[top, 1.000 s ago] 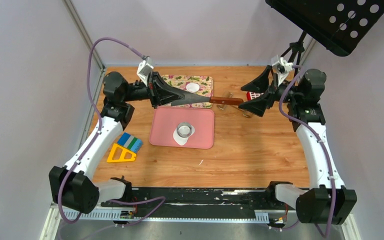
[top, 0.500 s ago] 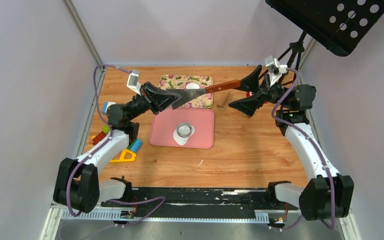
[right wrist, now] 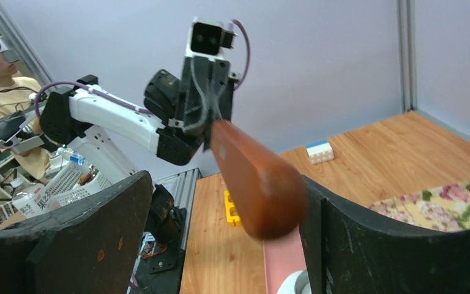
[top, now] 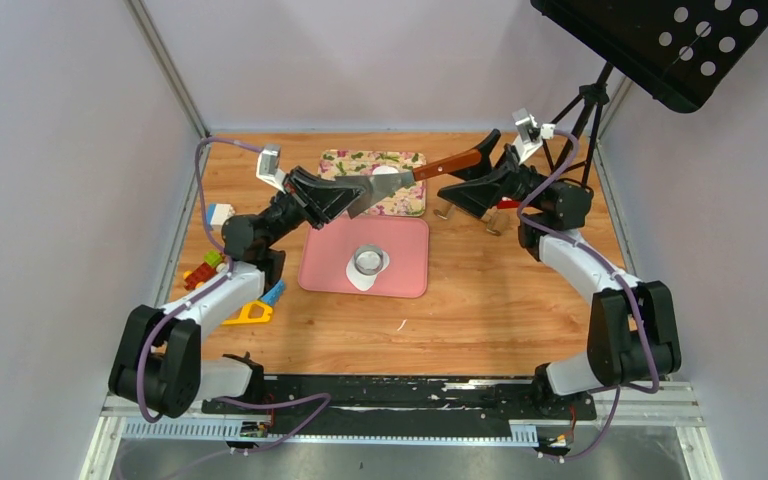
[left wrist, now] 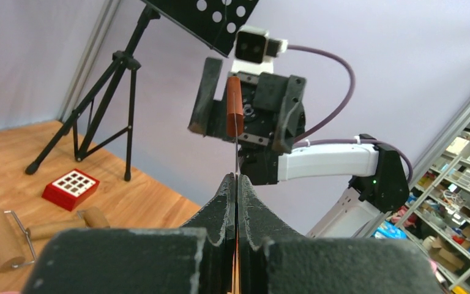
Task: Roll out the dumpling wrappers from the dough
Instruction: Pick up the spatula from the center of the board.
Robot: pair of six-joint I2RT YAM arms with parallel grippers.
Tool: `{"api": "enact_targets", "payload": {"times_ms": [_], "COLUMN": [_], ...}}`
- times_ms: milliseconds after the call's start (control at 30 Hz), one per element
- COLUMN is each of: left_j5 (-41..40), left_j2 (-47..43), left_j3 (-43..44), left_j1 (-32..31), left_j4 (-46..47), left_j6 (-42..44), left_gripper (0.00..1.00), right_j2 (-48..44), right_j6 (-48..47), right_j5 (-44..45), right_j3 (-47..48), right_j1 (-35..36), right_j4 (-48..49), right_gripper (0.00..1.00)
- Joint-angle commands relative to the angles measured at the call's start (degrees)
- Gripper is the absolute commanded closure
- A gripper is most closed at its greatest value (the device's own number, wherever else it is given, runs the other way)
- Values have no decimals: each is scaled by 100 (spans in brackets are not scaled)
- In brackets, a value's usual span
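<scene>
My left gripper is shut on the thin metal blade of a spatula, held in the air over the floral mat. The spatula's wooden handle lies between the fingers of my right gripper. That gripper is open, the handle close against one finger and a wide gap at the other. One round dumpling wrapper rests on the floral mat. The dough is a flat white sheet on the pink mat, with the metal ring cutter standing on it.
A wooden rolling pin and a red grid block lie behind the right gripper, near a tripod stand. Coloured toy blocks sit at the left edge. A small dough scrap lies in front of the pink mat.
The spatula has tilted, handle end up. My right gripper has come around the handle and narrowed slightly. The left gripper has turned, still gripping the blade.
</scene>
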Motion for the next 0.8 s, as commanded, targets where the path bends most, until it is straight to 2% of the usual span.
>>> {"api": "enact_targets", "payload": {"times_ms": [0,100,300,367,467,567,633,667,700,767], "left_j5": [-176,-183,-182,-195,-212,-210,-213,-213,-212,-202], "left_j2": [72,86,77,85,88,78,77,78,78,77], "left_j3": [-62,-80,-84,-97,-90,-69,-79,-78,-75,-78], "left_j1": [-76,-107,-110,-105,-110,-114,-109,-110,-110,-110], "left_j4": [258,232,233,235,243,264,264,265,265,293], "left_j6": [164,209,222,235,227,202,205,203,209,207], "left_gripper": [100,100,100,100,100,100,100,100,100,100], "right_j2": [-153,-127,-57,-46,8,-7,-39,-52,-64,-99], "right_j6": [151,171,134,84,-59,-354,-645,-747,-822,-933], "right_j5": [319,349,269,242,78,59,47,34,27,37], "right_j3": [340,416,519,571,698,678,664,675,680,680], "right_j1": [137,156,305,349,435,467,473,480,477,480], "right_j4": [592,618,592,559,418,92,-261,-408,-540,-751], "right_gripper": [15,19,34,45,66,69,98,100,94,70]}}
